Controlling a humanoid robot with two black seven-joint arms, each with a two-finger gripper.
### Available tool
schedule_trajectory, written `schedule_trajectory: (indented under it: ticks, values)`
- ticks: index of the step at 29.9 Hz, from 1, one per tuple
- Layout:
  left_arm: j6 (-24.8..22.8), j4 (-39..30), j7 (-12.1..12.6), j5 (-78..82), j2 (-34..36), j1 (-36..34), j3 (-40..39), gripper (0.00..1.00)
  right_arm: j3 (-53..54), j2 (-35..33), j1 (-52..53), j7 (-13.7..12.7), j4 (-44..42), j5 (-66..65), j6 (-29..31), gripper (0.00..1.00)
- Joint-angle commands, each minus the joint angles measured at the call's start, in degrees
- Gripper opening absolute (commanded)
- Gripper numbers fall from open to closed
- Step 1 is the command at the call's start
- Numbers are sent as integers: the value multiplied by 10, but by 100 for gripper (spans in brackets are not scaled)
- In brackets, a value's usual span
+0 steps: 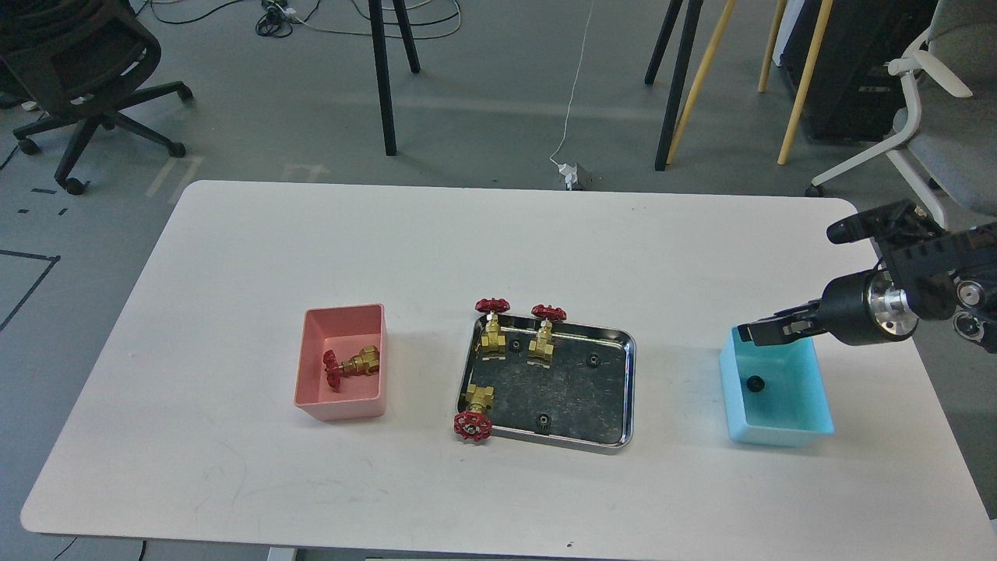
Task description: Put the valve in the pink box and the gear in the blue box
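The pink box (311,397) stands left of centre with one valve (354,365) lying in it. The blue box (810,405) stands at the right with one black gear (754,382) on its floor. My right gripper (749,333) hovers over the blue box's far left rim, above the gear, with its fingers slightly apart and empty. Three more valves are at the steel tray: two upright at its far edge (491,331) (543,339), one lying over its near left corner (473,413). Three gears (515,344) (593,360) (541,422) lie in the tray. My left gripper is out of view.
The shiny steel tray (629,389) sits mid-table between the two boxes. The white table's right edge (927,366) is close beside the blue box. Chairs and stand legs are on the floor beyond the table.
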Motion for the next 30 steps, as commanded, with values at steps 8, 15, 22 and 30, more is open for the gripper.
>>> schedule_trajectory:
  ticks: [8, 15, 22, 30]
  values:
    - [25, -14, 6, 71, -41, -8, 52, 98, 251, 27, 0, -7, -89, 190, 0, 73]
    - [43, -16, 38, 133, -101, -60, 70, 98, 355, 60, 0, -63, -167, 399, 0, 73]
    - [79, -4, 58, 137, -188, -110, 125, 98, 360, 107, -1, -123, -180, 573, -163, 73]
    - [85, 9, 58, 134, -215, -127, 178, 98, 355, 182, 27, -155, -246, 625, -338, 73]
